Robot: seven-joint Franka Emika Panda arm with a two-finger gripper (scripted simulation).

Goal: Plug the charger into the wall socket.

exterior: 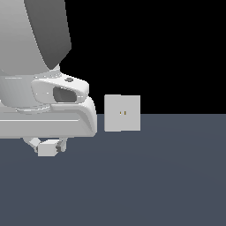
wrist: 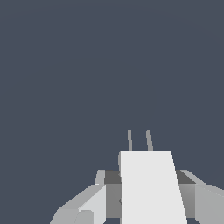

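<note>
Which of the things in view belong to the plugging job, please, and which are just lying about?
Part of the job:
- charger, held between the jaws
- gripper
- wall socket, upright, apart from the charger

Just lying about:
- nothing else shows on the floor

Both pictures are flat simulator renders, sharp from edge to edge, with no blur, grain or edge distortion. The light is even and moderate. The floor (exterior: 154, 176) is a uniform slate blue with no cast shadows or glare, and the background above it is pure black. The arm (exterior: 44, 66) is softly shaded, brighter on its upper surfaces and greyer beneath.
</note>
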